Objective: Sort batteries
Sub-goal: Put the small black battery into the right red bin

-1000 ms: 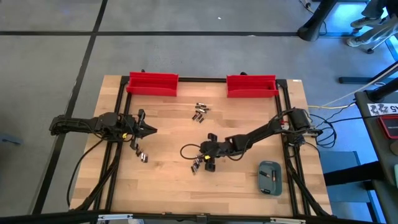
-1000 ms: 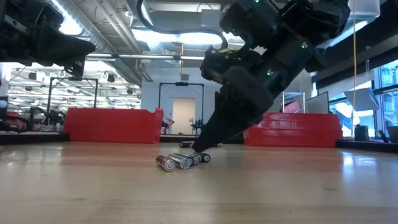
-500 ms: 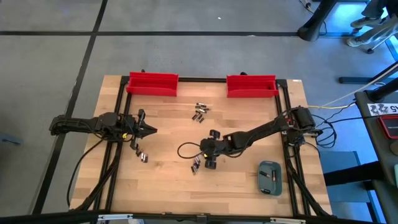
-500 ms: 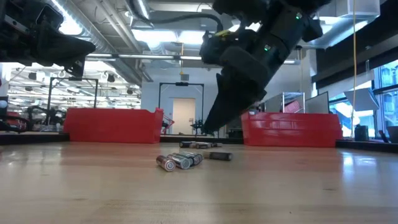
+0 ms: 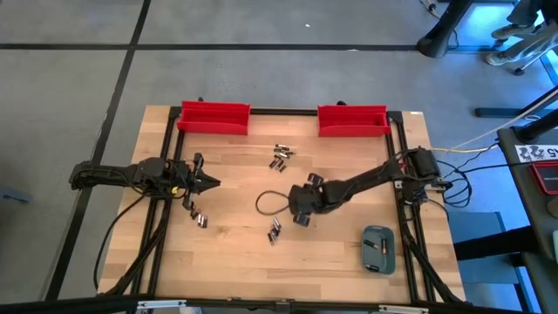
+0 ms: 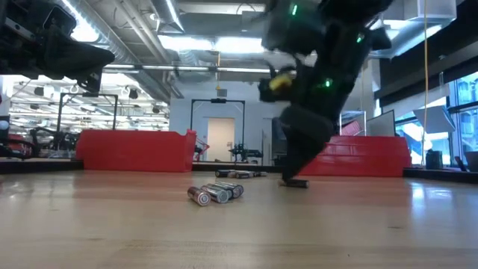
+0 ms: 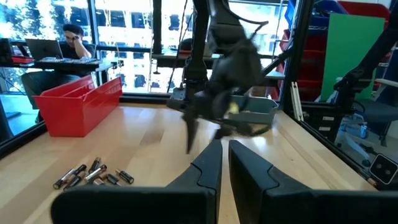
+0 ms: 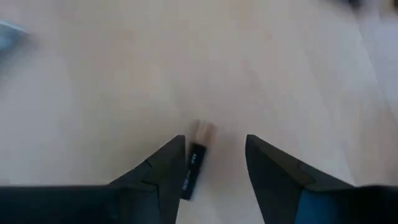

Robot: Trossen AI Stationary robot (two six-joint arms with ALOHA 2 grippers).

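**A:** Where was the right gripper (image 5: 302, 208) at that point?

**B:** Just right of centre in the high view, low over the table (image 5: 235, 262). Fingers were apart. One battery (image 8: 192, 163) lay flat on the wood between them, close to one finger and off the midline. I judged it not gripped.

**A:** And the rest of the cells?

**B:** There was a loose cluster (image 5: 280, 156) at upper centre, between the two red bins (image 5: 214, 117). A few more (image 5: 275, 230) sat below and left of the right gripper, and a small group (image 5: 200, 220) lay lower left. The left gripper (image 5: 212, 183) was parked at mid left, fingers nearly together and empty.

**A:** How would you have done the pick?

**B:** I'd have centred the fingers over the cell first, kept its long axis across the closing line, and gone right down before closing. It's round, so an off-centre squeeze would probably roll it or flick it out. Close slowly, then lift straight up.
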